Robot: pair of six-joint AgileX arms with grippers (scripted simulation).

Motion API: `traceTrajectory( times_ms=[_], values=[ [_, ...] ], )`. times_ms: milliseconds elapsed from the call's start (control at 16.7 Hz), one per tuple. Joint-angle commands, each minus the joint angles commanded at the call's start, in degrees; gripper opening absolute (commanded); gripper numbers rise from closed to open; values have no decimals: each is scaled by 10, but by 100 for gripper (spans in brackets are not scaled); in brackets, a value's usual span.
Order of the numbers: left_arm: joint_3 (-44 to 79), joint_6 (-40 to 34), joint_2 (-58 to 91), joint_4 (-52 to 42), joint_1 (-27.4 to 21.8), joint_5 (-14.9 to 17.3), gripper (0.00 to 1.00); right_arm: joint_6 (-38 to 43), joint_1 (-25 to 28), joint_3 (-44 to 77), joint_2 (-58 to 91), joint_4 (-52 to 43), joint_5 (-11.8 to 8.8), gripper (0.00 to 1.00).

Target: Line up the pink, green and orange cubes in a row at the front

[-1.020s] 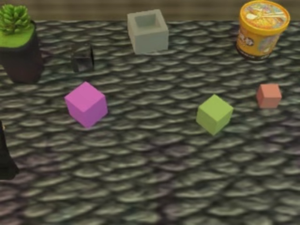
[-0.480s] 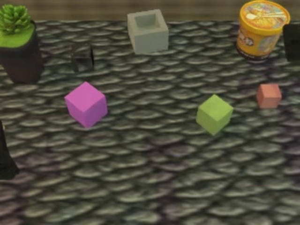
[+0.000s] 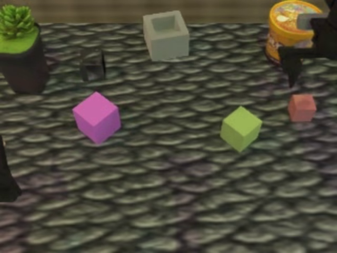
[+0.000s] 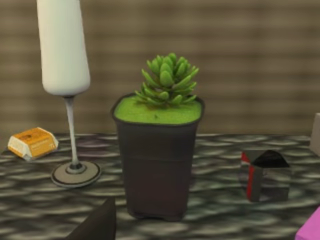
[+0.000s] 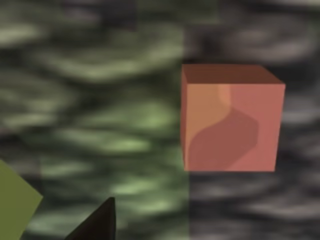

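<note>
Seemingly open, right gripper (image 3: 293, 79) hovers above one orange cube (image 3: 301, 107).

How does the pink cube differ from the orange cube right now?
The pink cube is clearly larger than the orange cube. Pink sits on the table's left, turned corner-forward; orange sits far right, nearly square to the view. The right tool hovers near orange; nothing is near pink. Both are plain matte cubes resting on the table.

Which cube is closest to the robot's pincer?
The orange cube, smallest of the three; the right pincer hangs just behind it. Green and pink sit farther left.
</note>
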Motion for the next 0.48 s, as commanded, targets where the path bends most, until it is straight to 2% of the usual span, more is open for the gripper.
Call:
traceTrajectory(
  times_ms=[180, 480],
  values=[
    [0, 0, 0, 0, 0, 0, 100, 2, 2, 47, 47, -24, -1, 100],
    [0, 0, 0, 0, 0, 0, 100, 2, -1, 50, 51, -25, -1, 100]
  ],
)
